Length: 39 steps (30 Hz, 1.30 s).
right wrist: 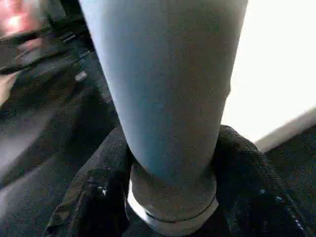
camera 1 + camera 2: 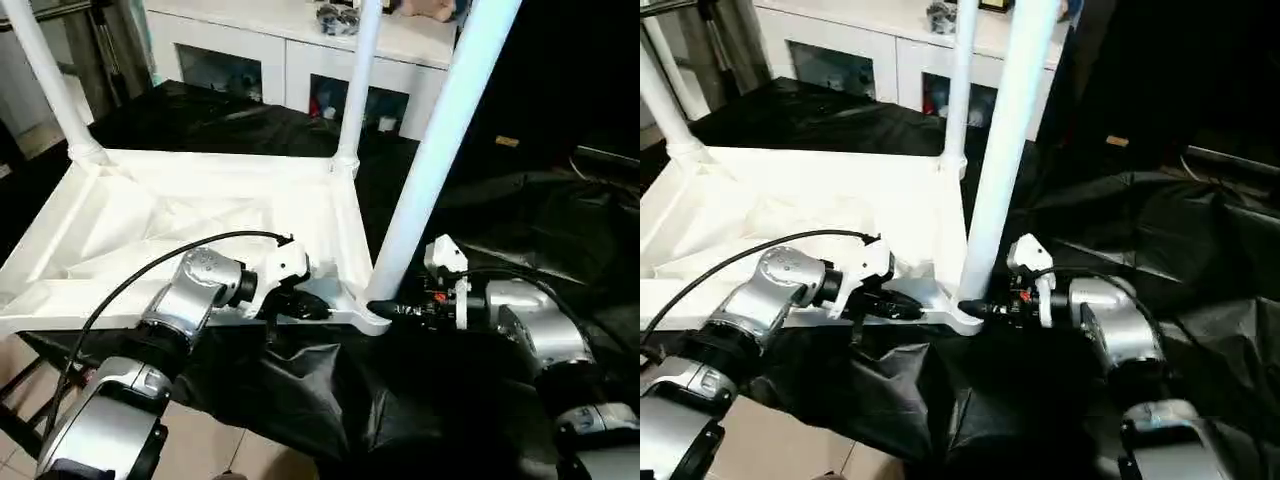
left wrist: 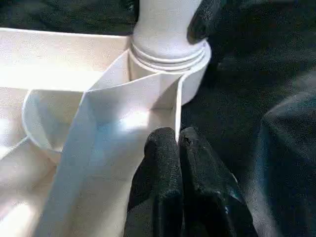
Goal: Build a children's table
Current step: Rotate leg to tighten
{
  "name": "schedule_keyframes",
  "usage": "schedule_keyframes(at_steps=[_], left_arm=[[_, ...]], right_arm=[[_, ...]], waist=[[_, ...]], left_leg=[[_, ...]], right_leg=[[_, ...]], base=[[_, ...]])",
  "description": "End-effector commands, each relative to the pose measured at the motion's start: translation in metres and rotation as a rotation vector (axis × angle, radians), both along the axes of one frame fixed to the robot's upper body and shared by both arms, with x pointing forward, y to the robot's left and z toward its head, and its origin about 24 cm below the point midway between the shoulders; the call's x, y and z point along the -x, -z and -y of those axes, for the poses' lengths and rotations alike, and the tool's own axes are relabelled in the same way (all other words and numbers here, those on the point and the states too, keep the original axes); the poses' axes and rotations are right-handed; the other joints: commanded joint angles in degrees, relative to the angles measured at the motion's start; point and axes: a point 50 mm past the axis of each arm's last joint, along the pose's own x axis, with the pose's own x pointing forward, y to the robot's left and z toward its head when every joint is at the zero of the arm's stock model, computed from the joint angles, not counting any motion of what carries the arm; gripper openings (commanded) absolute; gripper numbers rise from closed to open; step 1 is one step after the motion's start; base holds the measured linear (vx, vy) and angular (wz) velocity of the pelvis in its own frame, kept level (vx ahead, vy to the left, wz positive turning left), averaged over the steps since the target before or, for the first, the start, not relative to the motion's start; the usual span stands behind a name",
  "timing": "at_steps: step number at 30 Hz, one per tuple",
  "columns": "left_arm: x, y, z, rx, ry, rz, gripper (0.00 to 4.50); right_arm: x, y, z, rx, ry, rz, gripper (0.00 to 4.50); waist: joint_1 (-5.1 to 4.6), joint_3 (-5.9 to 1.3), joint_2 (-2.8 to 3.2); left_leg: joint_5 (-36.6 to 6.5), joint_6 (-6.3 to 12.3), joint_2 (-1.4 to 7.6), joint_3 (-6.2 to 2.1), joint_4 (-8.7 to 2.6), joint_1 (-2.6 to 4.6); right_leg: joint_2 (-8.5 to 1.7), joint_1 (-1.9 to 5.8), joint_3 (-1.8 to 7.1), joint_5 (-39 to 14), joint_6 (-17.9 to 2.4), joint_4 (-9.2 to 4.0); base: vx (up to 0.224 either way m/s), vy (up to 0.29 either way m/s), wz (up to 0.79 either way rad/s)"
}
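Fingers of the right gripper point(image 2: 385, 309) clasp the base of the near leg point(image 2: 440, 150), one on each side; those of the left gripper point(image 2: 318, 306) pinch the tabletop's near rim. Tabletop point(image 2: 150, 225): upside down on black sheeting point(image 2: 520, 220), ribs upward. Two far legs point(image 2: 358, 80) stand upright in their corner sockets.

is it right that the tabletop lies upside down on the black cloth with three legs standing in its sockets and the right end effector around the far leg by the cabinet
Not quite. The right end effector is around the near leg, low down by its corner socket, as the right wrist view shows, not the far leg by the cabinet. The rest stands: the tabletop lies upside down on the black cloth with three legs up.
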Motion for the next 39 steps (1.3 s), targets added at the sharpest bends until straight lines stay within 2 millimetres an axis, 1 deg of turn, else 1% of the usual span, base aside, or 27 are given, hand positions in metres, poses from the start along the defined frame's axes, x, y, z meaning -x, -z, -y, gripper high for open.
schedule_keyframes(at_steps=[1,2,3,4,5,6,7,8,10,11,12,14,15,18,20,24,26,27,28,29,31,33,34,35,37,38,39], left_arm=[[-0.006,0.002,0.023,0.022,-0.093,0.036,0.0],[-0.007,0.003,0.025,0.022,-0.111,0.039,0.0],[-0.007,0.003,0.027,0.023,-0.122,0.041,0.0],[-0.007,0.003,0.027,0.024,-0.125,0.042,0.0],[-0.012,0.002,0.041,0.037,-0.204,0.068,0.0],[-0.012,0.002,0.041,0.037,-0.204,0.068,0.0],[-0.014,0.001,0.047,0.045,-0.23,0.082,0.0],[-0.014,0.0,0.054,0.055,-0.234,0.093,0.0],[-0.014,0.0,0.059,0.059,-0.231,0.101,0.0],[-0.013,0.0,0.061,0.059,-0.227,0.104,0.0],[-0.013,0.0,0.061,0.059,-0.225,0.105,0.0],[-0.012,0.0,0.059,0.054,-0.201,0.11,0.0],[-0.012,0.0,0.058,0.052,-0.192,0.114,0.0],[-0.01,0.001,0.054,0.051,-0.171,0.11,0.0],[-0.01,0.001,0.052,0.054,-0.152,0.108,0.0],[-0.004,0.001,0.044,0.063,-0.063,0.087,0.0],[-0.002,-0.001,0.039,0.068,-0.012,0.084,0.0],[-0.001,-0.001,0.039,0.069,-0.008,0.084,0.0],[0.0,-0.001,0.037,0.075,0.019,0.07,0.0],[0.002,-0.001,0.035,0.079,0.036,0.059,0.0],[0.005,-0.001,0.028,0.067,0.092,0.038,0.0],[0.008,-0.001,0.021,0.056,0.135,0.02,0.0],[0.009,-0.002,0.019,0.055,0.147,0.013,0.0],[0.01,-0.002,0.016,0.055,0.163,0.005,0.0],[0.01,-0.003,0.014,0.054,0.174,-0.001,0.0],[0.011,-0.003,0.012,0.052,0.181,-0.006,0.0],[0.011,-0.004,0.01,0.048,0.19,-0.014,0.0]], right_arm=[[0.008,0.03,-0.024,0.034,0.053,-0.11,2.07],[0.006,0.031,-0.025,0.036,0.102,-0.11,2.07],[0.004,0.032,-0.027,0.032,0.13,-0.113,2.06],[0.004,0.033,-0.027,0.032,0.135,-0.113,2.04],[0.002,0.038,-0.041,0.03,0.246,-0.118,2.04],[0.002,0.038,-0.041,0.03,0.246,-0.118,2.04],[0.001,0.04,-0.047,0.035,0.298,-0.121,2.04],[-0.002,0.042,-0.053,0.045,0.381,-0.123,2.03],[-0.005,0.043,-0.057,0.058,0.435,-0.113,2.02],[-0.007,0.042,-0.059,0.065,0.446,-0.092,2.02],[-0.007,0.041,-0.059,0.066,0.446,-0.088,2.02],[-0.01,0.037,-0.056,0.053,0.444,-0.063,2.7],[-0.01,0.036,-0.055,0.045,0.441,-0.067,2.7],[-0.011,0.032,-0.049,0.036,0.42,-0.052,2.82],[-0.012,0.028,-0.047,0.037,0.386,-0.02,3.12],[-0.01,0.018,-0.039,0.033,0.228,0.046,3.12],[-0.004,0.013,-0.034,0.034,0.075,0.07,3.12],[-0.004,0.012,-0.033,0.034,0.062,0.071,3.12],[-0.002,0.011,-0.031,0.031,0.014,0.069,3.12],[-0.001,0.01,-0.029,0.029,-0.01,0.066,3.12],[0.002,0.006,-0.024,0.018,-0.094,0.044,3.12],[0.006,0.004,-0.019,0.016,-0.182,0.016,3.12],[0.007,0.003,-0.018,0.017,-0.207,0.005,3.12],[0.009,0.003,-0.016,0.016,-0.237,-0.012,2.98],[0.011,0.003,-0.015,0.013,-0.269,-0.027,2.98],[0.012,0.003,-0.015,0.011,-0.282,-0.037,2.87],[0.013,0.003,-0.015,0.01,-0.301,-0.05,2.77]], waist=[[-0.58,-1.18,0.07],[-0.58,-1.18,0.07],[-0.89,-1.51,0.16],[-1.07,-1.52,0.09],[-1.24,-1.55,0.2],[-1.3,-1.54,0.22],[-1.48,-1.52,0.02],[-1.52,-1.53,0.15],[-1.81,-1.57,0.12],[-2.02,-1.57,0.33],[-2.02,-1.57,0.33],[-1.97,-1.6,0.35],[-1.96,-1.64,0.28],[-1.87,-1.74,0.28],[-1.76,-1.79,0.2],[-1.55,-1.93,0.1],[-1.5,-2.27,0.06],[-1.44,-2.61,0.11],[-1.51,-2.65,0.1],[-1.49,-2.68,-0.06],[-1.27,-2.76,-0.02],[-0.87,-2.66,0.05],[-0.82,-2.61,0.08],[-0.59,-2.6,0.19],[-0.39,-2.53,0.2],[-0.14,-2.47,0.14],[-0.13,-2.37,0.14]], left_leg=[[-20.26,-0.76,0.49,-0.11,-4.06,0.39],[-20.26,-0.76,0.49,-0.11,-4.06,0.39],[-21.29,-1.04,0.48,-0.55,-4.23,0.44],[-21.11,-0.94,0.54,-0.69,-4.36,0.21],[-20.54,-1.05,0.59,-0.68,-4.51,0.01],[-21.01,-1.24,0.56,-0.64,-4.52,0.29],[-22.39,-0.82,0.38,-0.58,-4.38,0.55],[-22.5,-0.76,0.36,-0.62,-4.39,0.49],[-22.64,-0.82,0.27,-0.73,-4.46,0.36],[-22.71,-0.76,0.3,-0.73,-4.49,0.29],[-22.71,-0.76,0.3,-0.73,-4.49,0.29],[-22.77,-0.04,0.27,-0.62,-4.45,0.22],[-22.14,0.25,0.3,-0.58,-4.5,0.04],[-20.99,0.49,0.37,-0.43,-4.46,0.03],[-19.57,0.91,0.37,-0.24,-4.34,-0.12],[-17.09,1.88,0.41,-0.09,-4.12,-0.36],[-12.89,3.02,0.39,0.14,-3.69,-0.55],[-9.82,3.85,0.42,0.22,-3.31,-0.63],[-8.21,4.33,0.35,0.31,-3.15,-0.68],[-6.34,5.46,0.2,0.37,-2.91,-0.8],[-4.69,6.78,0.27,0.51,-2.64,-0.89],[-4.91,7.84,0.5,0.71,-2.5,-0.89],[-5.26,7.81,0.58,0.7,-2.5,-0.9],[-5.97,7.38,0.73,0.7,-2.56,-0.72],[-7.06,6.57,0.82,0.73,-2.64,-0.65],[-7.99,6.0,0.87,0.78,-2.66,-0.44],[-8.7,5.49,0.82,0.7,-2.82,-0.55]], right_leg=[[-3.9,1.33,2.12,-26.77,-7.72,-6.05],[-3.9,1.33,2.12,-26.77,-7.72,-6.05],[-4.14,1.4,2.21,-30.99,-5.34,-6.67],[-4.1,1.55,2.15,-30.6,-5.08,-6.64],[-3.83,1.51,2.22,-28.47,-5.04,-6.48],[-3.76,1.21,2.21,-28.04,-5.16,-6.54],[-3.66,0.97,2.17,-28.4,-5.3,-6.71],[-3.7,0.95,2.2,-28.36,-5.31,-6.64],[-3.76,0.91,2.11,-29.01,-5.19,-6.73],[-3.75,0.9,2.13,-28.18,-5.13,-6.78],[-3.75,0.9,2.13,-28.18,-5.13,-6.78],[-3.73,0.89,2.25,-27.0,-5.44,-6.77],[-3.66,1.05,2.32,-25.56,-5.68,-6.65],[-3.6,1.15,2.41,-22.66,-6.66,-6.34],[-3.56,1.36,2.49,-19.9,-7.58,-6.04],[-3.65,1.77,2.51,-16.42,-8.81,-5.6],[-3.38,2.22,2.49,-8.99,-10.45,-4.78],[-3.32,2.5,2.44,-3.19,-11.92,-4.07],[-3.19,2.5,2.42,-0.25,-12.66,-3.74],[-3.14,2.75,2.3,3.09,-13.78,-3.39],[-3.11,2.82,2.19,5.88,-15.03,-3.06],[-2.99,2.71,2.01,5.76,-15.61,-2.98],[-3.04,2.65,2.0,5.22,-15.62,-2.98],[-3.2,2.54,2.02,3.9,-15.7,-3.04],[-3.25,2.44,2.08,2.6,-15.85,-3.08],[-3.29,2.28,2.12,1.66,-15.86,-3.14],[-3.26,2.39,2.1,0.13,-15.43,-3.21]], base=[[0.0,0.0,0.0],[0.0,0.0,0.0],[0.0,0.0,0.0],[0.0,0.0,0.0],[0.0,0.0,0.0],[0.0,0.0,0.0],[0.0,0.0,0.0],[0.0,0.0,0.0],[0.0,0.0,0.0],[0.0,0.0,0.0],[0.0,0.0,0.0],[0.0,0.0,0.0],[0.0,0.0,0.0],[0.0,0.0,0.0],[0.0,0.0,0.0],[0.0,0.0,0.0],[0.0,0.0,0.0],[0.0,0.0,0.0],[0.0,0.0,0.0],[0.0,0.0,0.0],[0.0,0.0,0.0],[0.0,0.0,0.0],[0.0,0.0,0.0],[0.0,0.0,0.0],[0.0,0.0,0.0],[0.0,0.0,0.0],[0.0,0.0,0.0]])
